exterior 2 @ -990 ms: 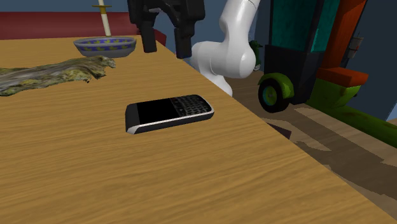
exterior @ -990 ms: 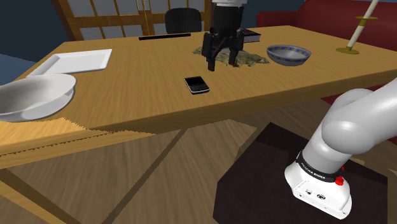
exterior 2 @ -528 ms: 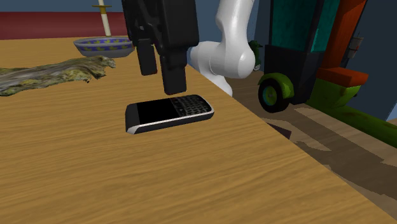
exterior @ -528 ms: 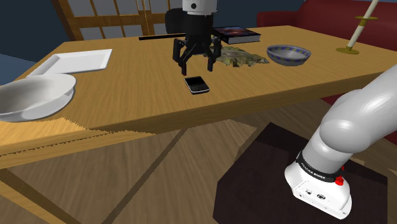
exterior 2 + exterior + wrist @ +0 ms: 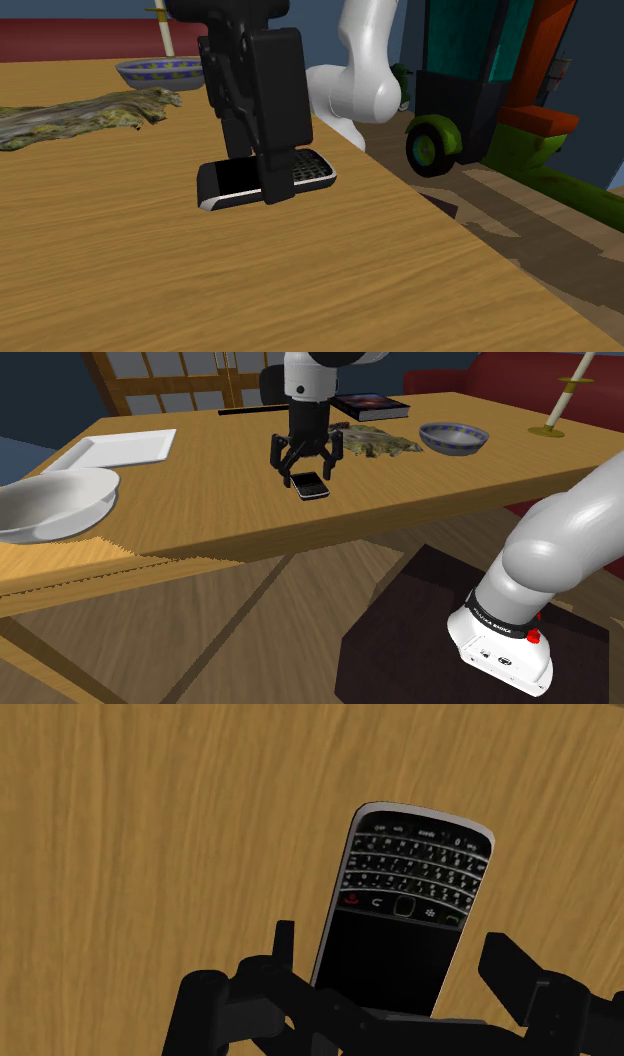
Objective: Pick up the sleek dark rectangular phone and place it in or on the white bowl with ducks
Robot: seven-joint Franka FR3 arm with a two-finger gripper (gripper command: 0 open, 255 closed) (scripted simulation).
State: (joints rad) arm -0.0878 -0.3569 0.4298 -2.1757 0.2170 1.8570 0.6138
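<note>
Phone (image 5: 405, 929), dark with a keypad, lies flat on the wooden table (image 5: 200, 502) between the fingers of the black gripper (image 5: 392, 949), which stand apart on either side without touching it. Just beyond lies a mossy strip of bark (image 5: 385, 444). Farther toward the shoulder view's right sits a blue-rimmed patterned bowl (image 5: 454, 437).

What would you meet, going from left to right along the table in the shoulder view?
large white bowl → white rectangular plate → black keypad phone → blue-patterned bowl → candlestick
</note>
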